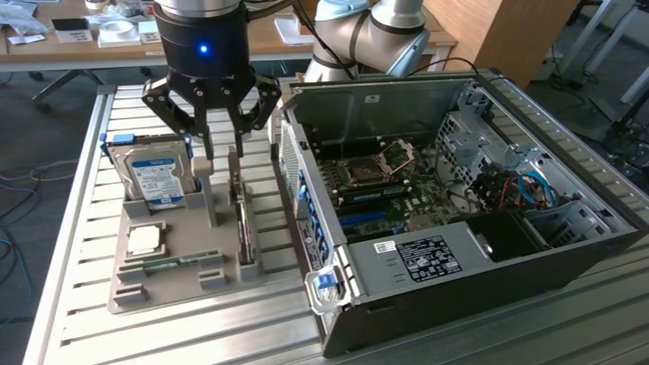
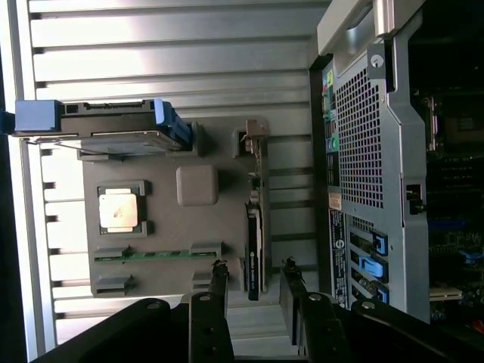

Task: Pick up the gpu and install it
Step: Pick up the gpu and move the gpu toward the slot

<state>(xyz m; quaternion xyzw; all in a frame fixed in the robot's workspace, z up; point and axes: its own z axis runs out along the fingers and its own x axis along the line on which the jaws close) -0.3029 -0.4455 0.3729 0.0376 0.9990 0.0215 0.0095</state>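
On a grey parts tray at the left of the slatted table, the gpu stands on edge in its slot, just beside the open computer case. Above it the gripper points straight down, jaws part open, holding nothing. A hard drive stands at the tray's far end.

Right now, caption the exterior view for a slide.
Open gripper hovers over the gpu, on edge in a grey holder beside the opened computer case.
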